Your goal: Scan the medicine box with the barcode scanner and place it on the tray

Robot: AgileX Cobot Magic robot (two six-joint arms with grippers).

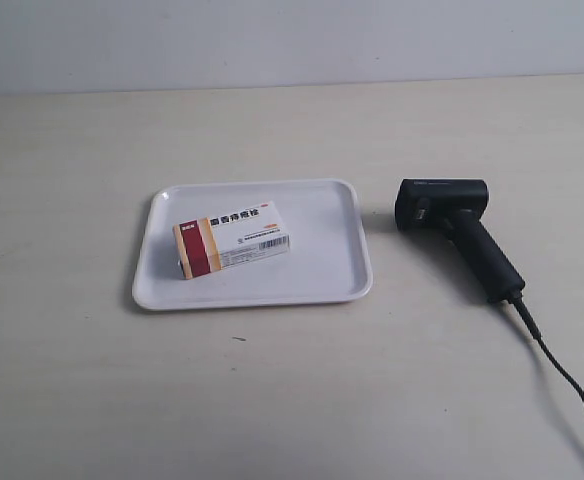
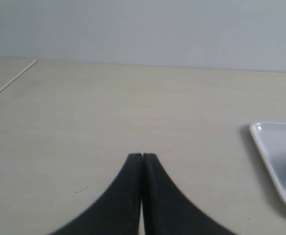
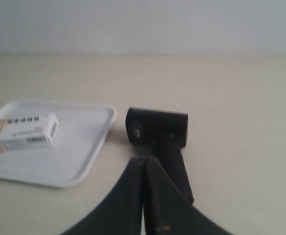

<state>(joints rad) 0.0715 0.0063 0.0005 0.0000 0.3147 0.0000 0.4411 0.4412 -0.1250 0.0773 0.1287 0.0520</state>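
So in the exterior view, going left to right: the white tray (image 1: pixel 342 215) sits left of centre on the table (image 1: pixel 72 380), and the medicine box (image 1: pixel 232 238) lies flat inside it, toward the tray's left half, red band at the box's left end. Just right of the tray, not touching it, the barcode scanner (image 1: pixel 457 232) lies on its side, head near the tray's upper right corner, handle slanting down-right, cable (image 1: pixel 572 390) trailing to the lower right corner. No arms show up here.

Left wrist view: the left gripper (image 2: pixel 142 157) has its jaws pressed together on nothing, over bare table. The tray's corner peeks in at the right edge, well apart from the fingertips.

Right wrist view: the right gripper (image 3: pixel 143 161) is also closed and empty. The box sits well off to the upper left of the tips, and the scanner's handle is just beside them.
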